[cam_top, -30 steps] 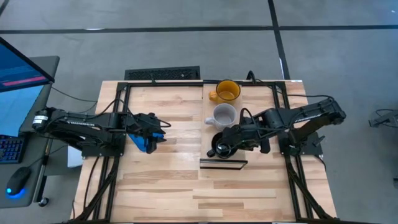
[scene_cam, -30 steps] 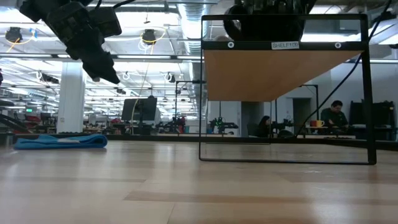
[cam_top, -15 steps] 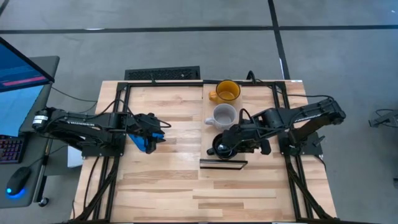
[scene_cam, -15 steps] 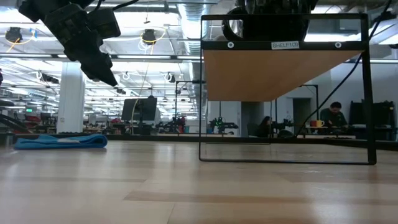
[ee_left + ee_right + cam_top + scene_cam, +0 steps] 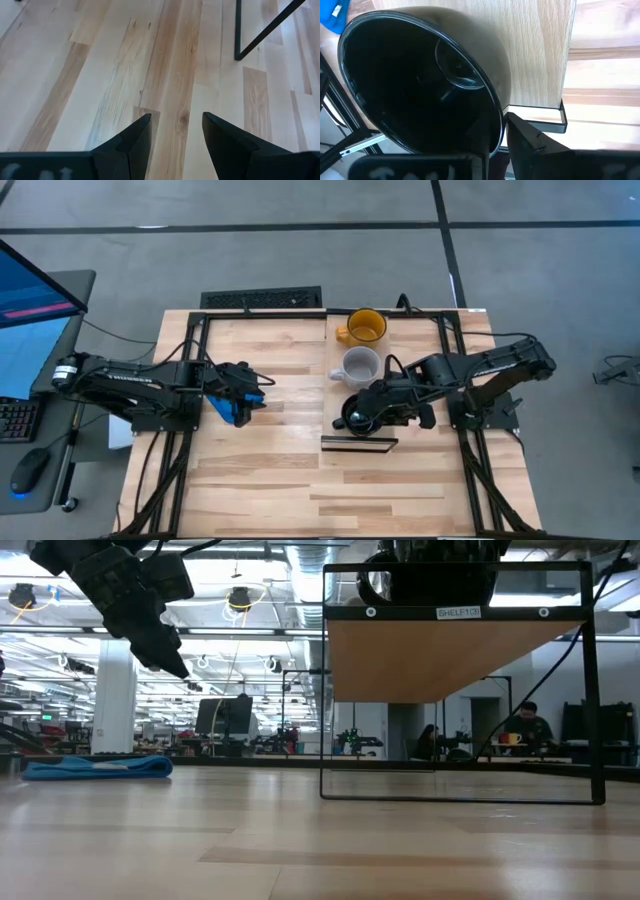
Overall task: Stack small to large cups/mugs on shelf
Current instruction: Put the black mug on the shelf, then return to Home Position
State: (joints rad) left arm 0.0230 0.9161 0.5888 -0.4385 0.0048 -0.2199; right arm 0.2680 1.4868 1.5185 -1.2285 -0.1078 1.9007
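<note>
On the pale shelf [image 5: 386,385] stand a yellow mug [image 5: 366,326] at the far end and a white mug [image 5: 360,365] in the middle. Over the shelf's near end is a glossy black mug [image 5: 353,415], with my right gripper [image 5: 374,416] shut on it. In the low view the black mug [image 5: 432,582] shows at the shelf's top [image 5: 450,650]; whether its base touches the board is hidden. My left gripper [image 5: 246,393] hangs open above the table's left half, nothing between its fingers [image 5: 175,120]. My right gripper pinches the black mug's wall at the rim [image 5: 496,131], one finger inside the mug and one finger [image 5: 532,142] outside. The fingers come steeply from above, slanting in from the table's right. The mug's mouth faces up, over the shelf's near end [image 5: 535,60].
A blue cloth [image 5: 226,409] lies on the table under my left gripper; the low view has that cloth [image 5: 96,767] at the left. The shelf's dark frame [image 5: 590,690] stands on the table. A black keyboard [image 5: 262,299] lies beyond the far edge.
My right gripper has turned slightly at the wrist with the black mug, staying over the shelf's near end.
</note>
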